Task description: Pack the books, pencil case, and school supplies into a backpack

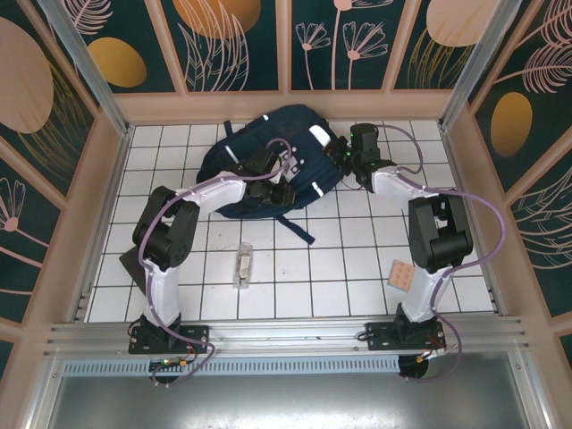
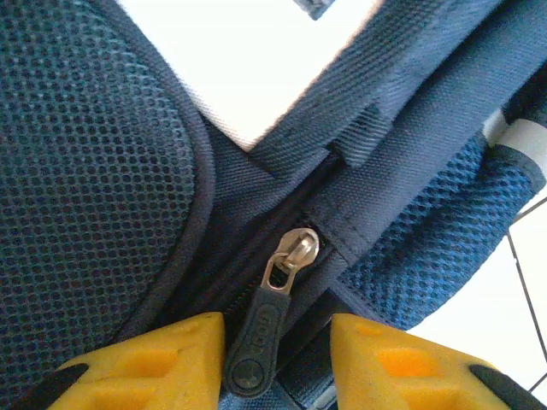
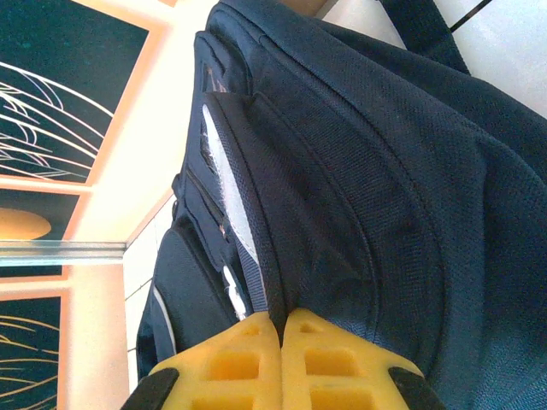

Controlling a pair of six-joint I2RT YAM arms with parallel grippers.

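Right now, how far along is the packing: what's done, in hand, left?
Done: nothing visibly packed. In hand: the right gripper, jaws shut, apparently pinches a fold of the backpack; the left gripper holds open jaws either side of the zipper pull, the zip closed there. Left: unzip, then load the clear box and pink pad lying on the table.

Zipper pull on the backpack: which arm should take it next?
Left. The left gripper straddles the zipper pull, jaws open and lined up on it. The right gripper is shut, apparently pinching the backpack fabric, so it is likely better as the anchor.
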